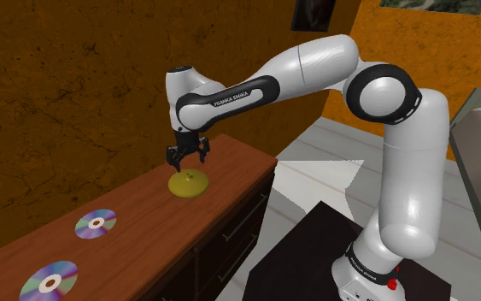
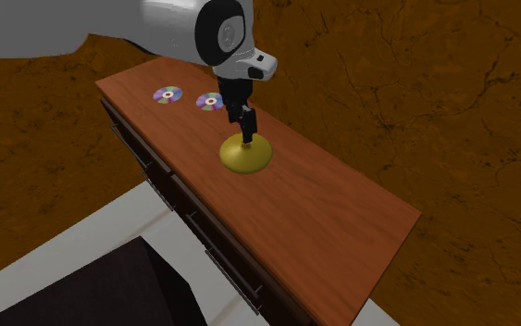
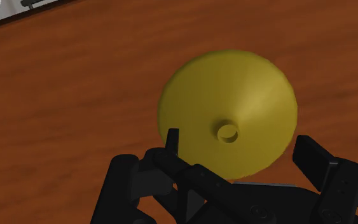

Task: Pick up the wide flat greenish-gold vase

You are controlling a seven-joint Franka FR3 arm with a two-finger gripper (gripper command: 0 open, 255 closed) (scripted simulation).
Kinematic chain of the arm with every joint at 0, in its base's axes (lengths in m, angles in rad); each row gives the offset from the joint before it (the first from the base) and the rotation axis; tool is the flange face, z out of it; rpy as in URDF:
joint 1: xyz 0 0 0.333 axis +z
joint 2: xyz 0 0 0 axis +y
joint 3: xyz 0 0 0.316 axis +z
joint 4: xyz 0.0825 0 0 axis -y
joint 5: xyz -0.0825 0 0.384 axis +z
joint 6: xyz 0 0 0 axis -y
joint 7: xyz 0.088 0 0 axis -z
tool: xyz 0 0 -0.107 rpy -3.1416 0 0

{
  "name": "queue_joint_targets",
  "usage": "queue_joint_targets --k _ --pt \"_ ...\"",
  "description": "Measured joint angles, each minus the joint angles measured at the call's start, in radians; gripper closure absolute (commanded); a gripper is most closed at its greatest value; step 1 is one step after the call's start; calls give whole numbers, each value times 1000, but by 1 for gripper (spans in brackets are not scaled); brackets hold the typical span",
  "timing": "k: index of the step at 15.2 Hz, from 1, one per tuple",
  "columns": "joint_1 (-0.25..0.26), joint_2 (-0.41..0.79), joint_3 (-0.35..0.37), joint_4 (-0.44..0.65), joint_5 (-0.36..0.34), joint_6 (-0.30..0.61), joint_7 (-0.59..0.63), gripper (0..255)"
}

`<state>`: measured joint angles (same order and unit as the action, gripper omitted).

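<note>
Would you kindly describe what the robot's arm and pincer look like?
The arm is glossy white with rounded links, black joints and a black forearm band lettered FRANKA EMIKA; a small red mark sits near its base. The pincer is all black, with two fingers.

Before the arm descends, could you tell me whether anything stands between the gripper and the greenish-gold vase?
Nothing visible does. The open gripper hangs directly above the vase, fingers apart on either side of its short neck; the two discs lie well away along the wooden cabinet top.
</note>
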<state>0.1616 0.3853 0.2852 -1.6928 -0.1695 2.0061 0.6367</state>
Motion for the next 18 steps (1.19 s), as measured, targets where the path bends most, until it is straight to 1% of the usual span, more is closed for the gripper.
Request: queue_joint_targets --k 6,7,18 --pt "7 39 -5 -25 -15 62 15 0" --pt "7 43 -6 -26 -16 67 16 255" --pt "6 43 -6 -26 -16 67 15 255"
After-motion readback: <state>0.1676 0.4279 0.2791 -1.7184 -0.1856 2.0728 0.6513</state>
